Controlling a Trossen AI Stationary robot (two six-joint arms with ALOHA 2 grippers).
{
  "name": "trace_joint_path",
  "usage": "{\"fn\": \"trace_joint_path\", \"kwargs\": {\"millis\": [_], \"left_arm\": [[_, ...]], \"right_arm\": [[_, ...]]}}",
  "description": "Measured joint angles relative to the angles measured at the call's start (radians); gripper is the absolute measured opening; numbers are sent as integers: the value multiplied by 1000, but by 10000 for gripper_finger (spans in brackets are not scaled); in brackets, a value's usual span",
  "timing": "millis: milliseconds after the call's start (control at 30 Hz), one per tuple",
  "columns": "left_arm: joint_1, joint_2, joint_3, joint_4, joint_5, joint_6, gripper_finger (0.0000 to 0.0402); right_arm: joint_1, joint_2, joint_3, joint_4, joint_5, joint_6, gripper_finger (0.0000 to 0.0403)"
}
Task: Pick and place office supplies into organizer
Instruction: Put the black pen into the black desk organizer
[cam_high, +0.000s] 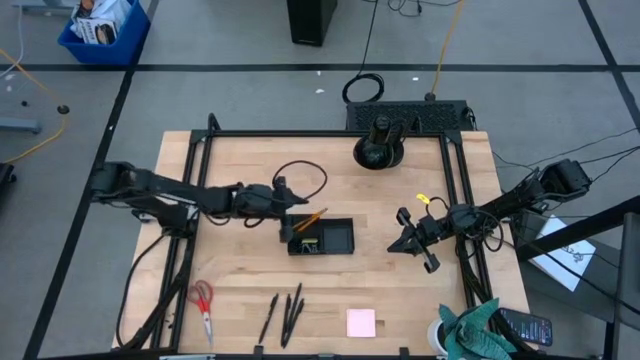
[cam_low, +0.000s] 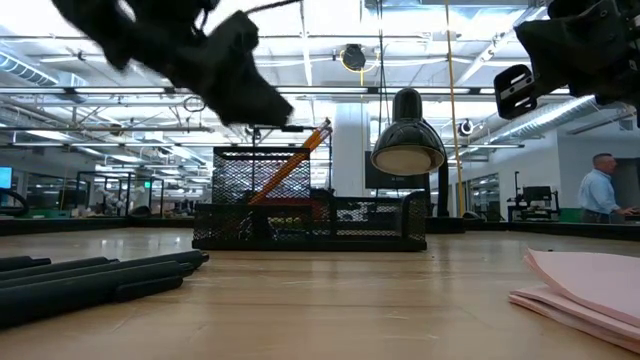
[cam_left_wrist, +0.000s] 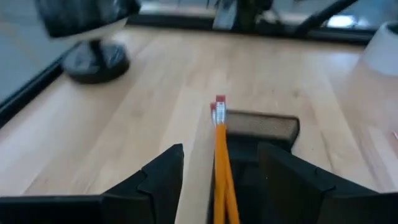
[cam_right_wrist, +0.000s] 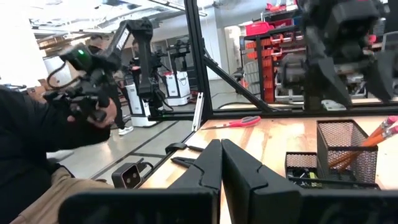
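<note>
The black mesh organizer (cam_high: 330, 237) (cam_low: 310, 215) (cam_right_wrist: 336, 155) stands on the middle of the table. Two orange pencils (cam_high: 311, 219) (cam_low: 290, 165) (cam_left_wrist: 221, 155) (cam_right_wrist: 367, 146) lean in its tall cup, eraser ends up. My left gripper (cam_high: 290, 208) (cam_left_wrist: 221, 180) hovers open just above the cup's left side, and the pencils show between its spread fingers without touching them. My right gripper (cam_high: 408, 238) (cam_right_wrist: 221, 168) waits shut, in the air right of the organizer. Red-handled scissors (cam_high: 204, 305), black pens (cam_high: 283, 315) (cam_low: 90, 275) and a pink sticky-note pad (cam_high: 361, 322) (cam_low: 590, 285) lie near the front edge.
A black desk lamp stands at the far edge. A teal plant in a white pot stands at the front right corner. A black frame (cam_high: 200, 190) borders the table. A person's arm (cam_right_wrist: 37, 137) shows beyond the table in the right wrist view.
</note>
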Motion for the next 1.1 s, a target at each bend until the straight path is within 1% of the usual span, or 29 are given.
{"fn": "trace_joint_path", "kwargs": {"millis": [67,100,167,233,267,300,400,467,567,667,800,867,967,1033,1100], "left_arm": [[-41,-42,89,-238,-77,-78,213],[-67,-60,132,-389,-124,-135,214],[-129,-67,219,-649,-192,-286,214],[-195,-65,284,-851,-205,-470,214],[-233,-61,303,-923,-204,-562,214],[-269,-53,314,-956,-201,-644,214],[-386,-27,301,-964,-166,-827,214],[-459,8,295,-927,-149,-918,214],[-550,73,291,-900,-153,-1043,214],[-619,151,291,-819,-153,-1140,214],[-683,251,291,-692,-102,-1264,214],[-711,302,295,-648,-77,-1302,214],[-735,371,342,-665,-31,-1360,214],[-736,400,383,-718,7,-1391,214],[-734,421,430,-783,20,-1419,214]], "right_arm": [[0,0,0,-1,0,-2,0],[0,0,0,1,0,-6,0],[0,0,0,-13,0,-8,0],[0,2,0,-16,-3,-8,0],[0,2,0,-22,-4,-8,0],[0,2,0,-34,-4,-8,0],[0,4,0,-29,-4,-8,0],[0,5,0,-30,-4,-8,0],[0,5,0,-29,-3,-8,0],[0,4,0,-20,-3,-8,0],[0,3,0,-20,-3,-8,0],[0,3,0,-21,-2,-8,0],[0,3,0,-19,-2,-8,0],[0,3,0,-17,-2,-8,0],[0,3,0,-2,-3,-8,0]]}}
